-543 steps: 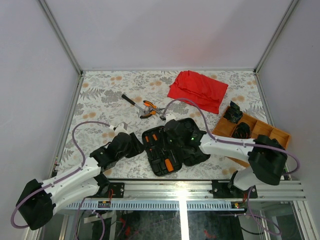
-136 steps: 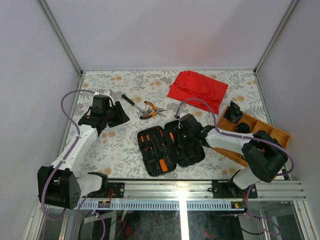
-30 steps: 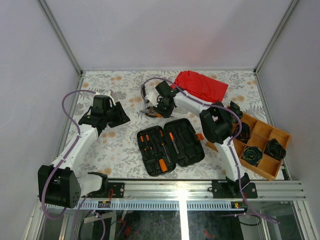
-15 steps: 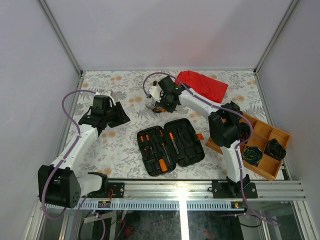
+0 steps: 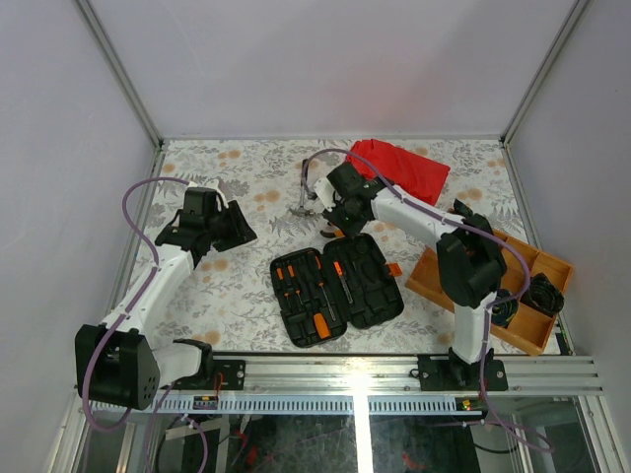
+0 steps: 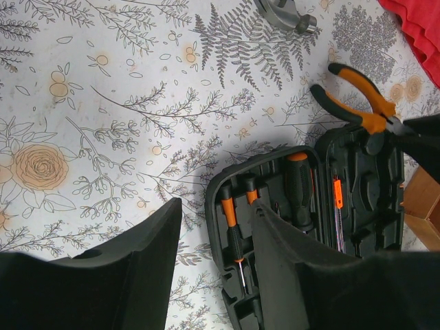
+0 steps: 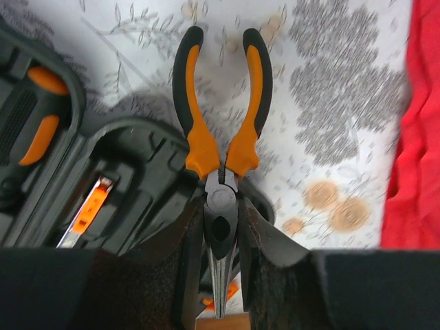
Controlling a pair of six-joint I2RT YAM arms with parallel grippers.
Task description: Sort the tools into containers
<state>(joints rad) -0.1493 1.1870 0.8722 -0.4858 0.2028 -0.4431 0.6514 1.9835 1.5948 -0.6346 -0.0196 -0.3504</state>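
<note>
Right gripper (image 7: 221,210) is clamped on the pliers (image 7: 221,189). It pinches the metal nose between both fingers (image 7: 189,240), with the orange-and-black handles sticking out forward and splayed apart. The pliers are in the air, off the tabletop (image 5: 227,286), just over the far edge of the tool case (image 5: 370,286).

The case lies open and flat near the middle of the tabletop's near edge (lid folded out to the right). Slim screwdrivers (image 5: 295,283) are seated in slots on its left half, orange collars toward the far edge.

Left gripper (image 6: 215,206) hangs toward the left edge of the tabletop. Its jaws are partly apart with nothing between them, only the floral surface and a corner of the case showing in the gap.

A hammer (image 6: 285,15) lies on the tabletop beyond the case; its metal head and dark handle show. A red cloth (image 5: 404,172) sits toward the far right corner. A wooden tray (image 5: 434,274) is at the right edge, with dark items in its compartments (can't tell what they are).
</note>
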